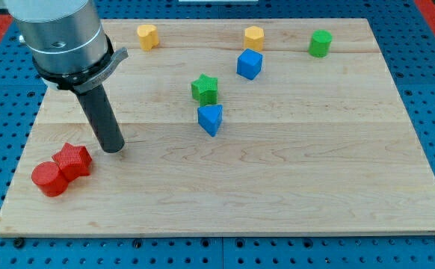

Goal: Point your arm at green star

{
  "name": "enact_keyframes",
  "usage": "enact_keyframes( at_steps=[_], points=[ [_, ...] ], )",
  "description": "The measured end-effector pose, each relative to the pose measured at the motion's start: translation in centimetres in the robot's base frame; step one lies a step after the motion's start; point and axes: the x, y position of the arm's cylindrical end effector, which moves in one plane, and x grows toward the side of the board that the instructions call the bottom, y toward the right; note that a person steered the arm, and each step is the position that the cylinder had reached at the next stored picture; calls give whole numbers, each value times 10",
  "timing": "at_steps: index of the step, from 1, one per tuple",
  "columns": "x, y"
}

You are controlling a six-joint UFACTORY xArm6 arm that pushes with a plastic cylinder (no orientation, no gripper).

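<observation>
Green star (205, 88) sits on the bench (277, 172) a bit left of centre in the upper half, flat on the wood, ribbed top face, darker green sides, points visible all round. Blue block (210, 119), roughly triangular/wedge, just below it toward the view's bottom, very near, cannot tell if touching. Blue cube (250, 64) up and to the view's right of the star, apart from it. Yellow block (254, 36), hexagon-ish, just above the blue cube near the top edge. Yellow block (148, 35), heart-like, top edge left of the star, well apart. Green block (320, 42), cylinder-ish, top right, well apart. My tip (113, 149) is down at the bench well to the view's left and lower than the star, not touching it; no jaws on this rod, so their state does not apply. Red star (73, 159) just left-below the tip, close. Red cylinder (48, 178) touching the red star on its lower left
</observation>
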Motion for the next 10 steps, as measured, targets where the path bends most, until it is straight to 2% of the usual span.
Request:
enact_keyframes(
  at_steps=[1, 4, 6, 8, 9, 10],
  points=[
    [1, 22],
    [-16, 22],
    [-98, 34],
    [-129, 79],
    [-138, 105],
    [-98, 154]
  ],
)
